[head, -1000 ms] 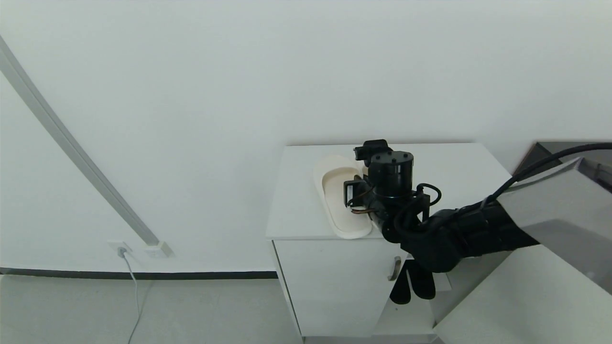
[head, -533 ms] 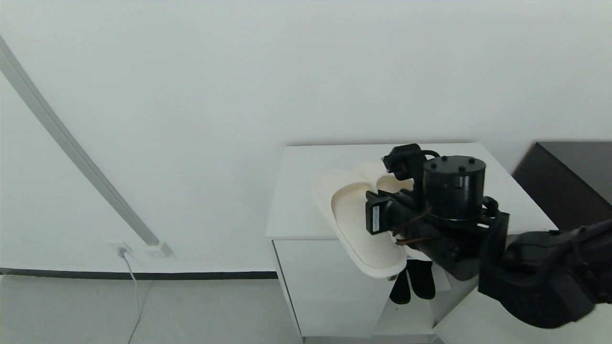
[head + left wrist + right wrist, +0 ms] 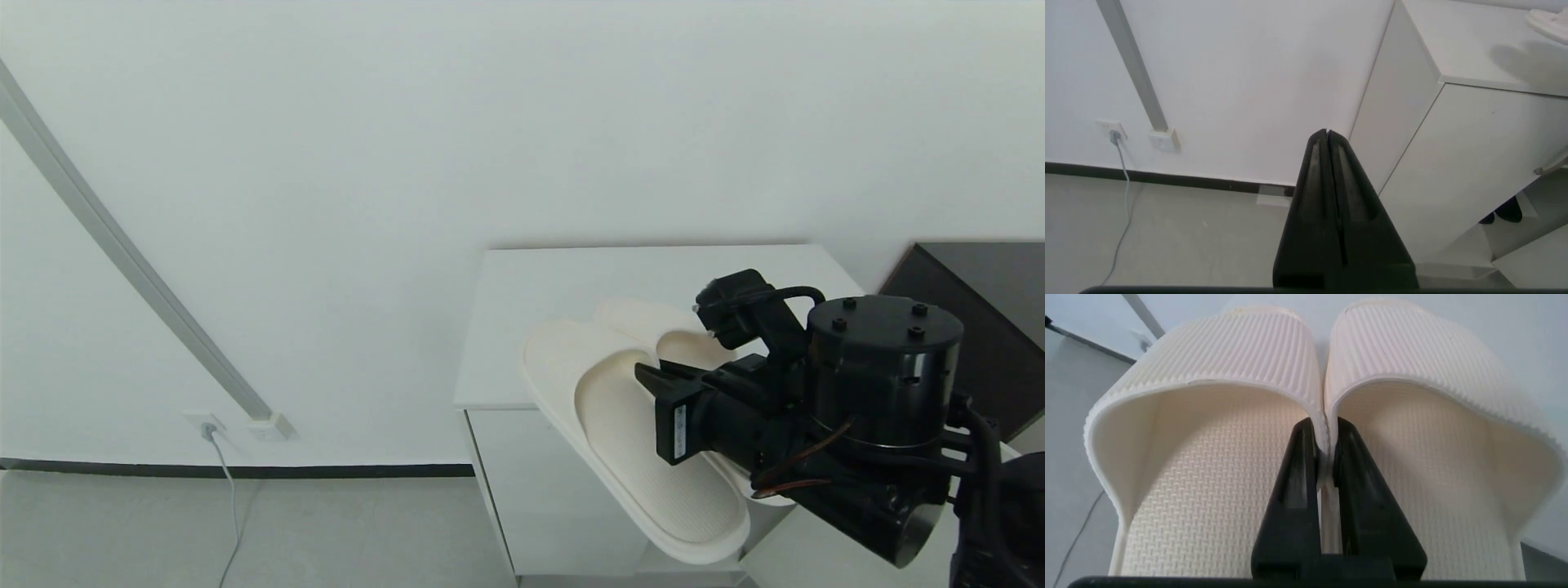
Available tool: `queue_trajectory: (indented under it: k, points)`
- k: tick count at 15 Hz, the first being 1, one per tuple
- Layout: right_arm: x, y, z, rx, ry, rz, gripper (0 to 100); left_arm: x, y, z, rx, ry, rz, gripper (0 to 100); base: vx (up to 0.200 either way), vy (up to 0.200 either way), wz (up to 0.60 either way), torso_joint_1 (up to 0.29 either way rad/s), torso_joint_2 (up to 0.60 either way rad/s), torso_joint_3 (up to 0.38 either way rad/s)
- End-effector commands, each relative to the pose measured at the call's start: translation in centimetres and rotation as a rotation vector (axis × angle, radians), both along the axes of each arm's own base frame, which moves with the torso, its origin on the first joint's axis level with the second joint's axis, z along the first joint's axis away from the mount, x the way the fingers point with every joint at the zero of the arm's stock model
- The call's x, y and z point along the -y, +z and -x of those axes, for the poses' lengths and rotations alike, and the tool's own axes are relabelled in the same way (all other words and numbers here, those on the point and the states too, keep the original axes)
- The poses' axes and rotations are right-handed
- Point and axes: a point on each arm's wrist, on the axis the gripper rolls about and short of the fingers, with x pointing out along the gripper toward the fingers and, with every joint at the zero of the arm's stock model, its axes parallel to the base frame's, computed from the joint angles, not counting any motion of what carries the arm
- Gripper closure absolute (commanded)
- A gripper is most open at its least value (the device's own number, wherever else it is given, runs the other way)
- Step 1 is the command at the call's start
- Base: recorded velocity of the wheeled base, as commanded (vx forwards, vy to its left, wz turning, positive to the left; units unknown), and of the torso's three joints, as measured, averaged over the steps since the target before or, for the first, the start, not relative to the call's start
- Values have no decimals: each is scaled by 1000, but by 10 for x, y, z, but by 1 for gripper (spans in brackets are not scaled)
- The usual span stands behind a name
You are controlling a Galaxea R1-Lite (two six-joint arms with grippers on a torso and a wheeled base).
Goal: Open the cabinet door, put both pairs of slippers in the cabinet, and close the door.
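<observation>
White cabinet (image 3: 571,327) on grey floor (image 3: 245,531), black slippers (image 3: 1505,211) inside.

The cream slippers (image 3: 1221,384) look like matt foam with a ribbed texture; the white cabinet (image 3: 555,490) is smooth.

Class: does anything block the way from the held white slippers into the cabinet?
Nothing visible does. The right gripper's jaws grip the white slippers before the cabinet, whose space holding the black slippers stands open.

The black two-fingered hand (image 3: 1325,434) is pinching the adjoining inner edges of two cream ribbed foam slippers (image 3: 1221,400), one lying either side.
</observation>
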Motion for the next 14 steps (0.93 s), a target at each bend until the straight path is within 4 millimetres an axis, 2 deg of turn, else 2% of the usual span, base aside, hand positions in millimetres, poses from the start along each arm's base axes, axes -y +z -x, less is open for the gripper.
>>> queue_trajectory:
  k: [1,8,14]
  points:
    - [0,1,2,3,3,-4,100,0,0,0,1,1,0,100,0,0,0,0,0,0]
    - [-1,-1,3,-4,11,5,100,0,0,0,1,1,1,100,0,0,0,0,0,0]
    - [-1,-1,4,-4,14,5,100,0,0,0,1,1,3,100,-200,0,0,2,2,2]
